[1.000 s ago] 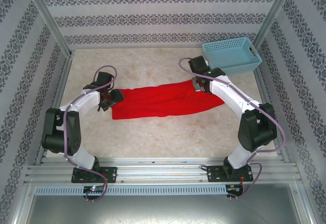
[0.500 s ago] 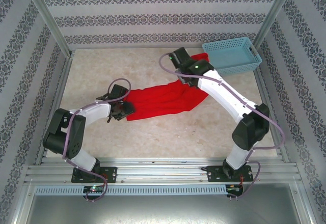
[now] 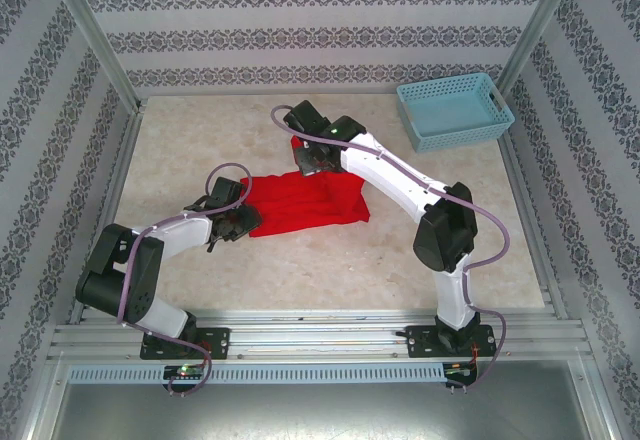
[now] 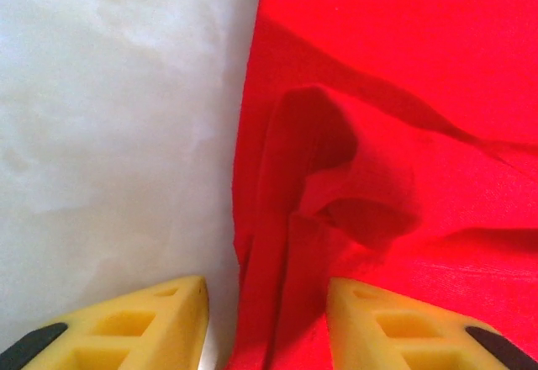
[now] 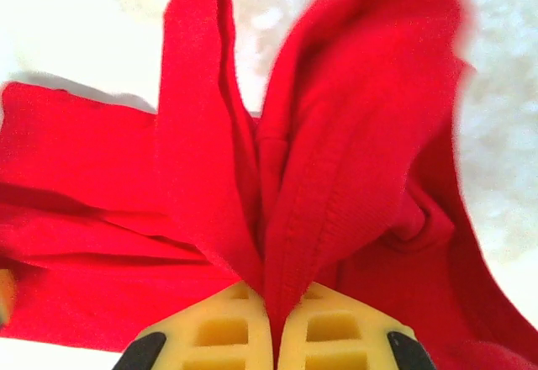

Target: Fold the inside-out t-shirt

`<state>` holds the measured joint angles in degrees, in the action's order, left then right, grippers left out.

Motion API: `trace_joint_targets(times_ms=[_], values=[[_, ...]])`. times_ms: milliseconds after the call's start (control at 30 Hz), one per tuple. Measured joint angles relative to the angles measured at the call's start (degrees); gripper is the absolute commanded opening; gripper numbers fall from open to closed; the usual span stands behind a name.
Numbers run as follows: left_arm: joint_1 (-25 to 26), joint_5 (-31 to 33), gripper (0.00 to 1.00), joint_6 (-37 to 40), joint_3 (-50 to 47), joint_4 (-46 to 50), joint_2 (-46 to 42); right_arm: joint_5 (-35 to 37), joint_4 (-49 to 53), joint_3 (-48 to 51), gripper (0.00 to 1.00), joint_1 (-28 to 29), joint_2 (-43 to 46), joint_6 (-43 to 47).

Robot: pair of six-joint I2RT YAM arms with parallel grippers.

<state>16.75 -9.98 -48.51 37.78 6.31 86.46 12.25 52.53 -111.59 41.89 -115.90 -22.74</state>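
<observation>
My right arm reaches leftward over the tabletop, right hand pinching the red t-shirt; my left arm lies low, left hand parted astride its edge.

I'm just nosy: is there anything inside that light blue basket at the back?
Nothing shows inside the light blue basket, just its own bare floor. Its near wall hides a thin strip of that floor.

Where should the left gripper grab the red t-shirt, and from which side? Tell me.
Pinch the raised fold at the t-shirt's left edge, coming in low from the left: it lies between the left gripper's open fingers, while the right gripper holds the other end.
</observation>
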Motion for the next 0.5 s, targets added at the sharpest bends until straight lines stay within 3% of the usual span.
trace_joint_targets(times_ms=[500], values=[[-0.26,0.11,0.37,-0.07,-2.99,-4.24,-0.48,-10.82,-4.04,-7.17,0.00,2.73,-6.91,-10.60]])
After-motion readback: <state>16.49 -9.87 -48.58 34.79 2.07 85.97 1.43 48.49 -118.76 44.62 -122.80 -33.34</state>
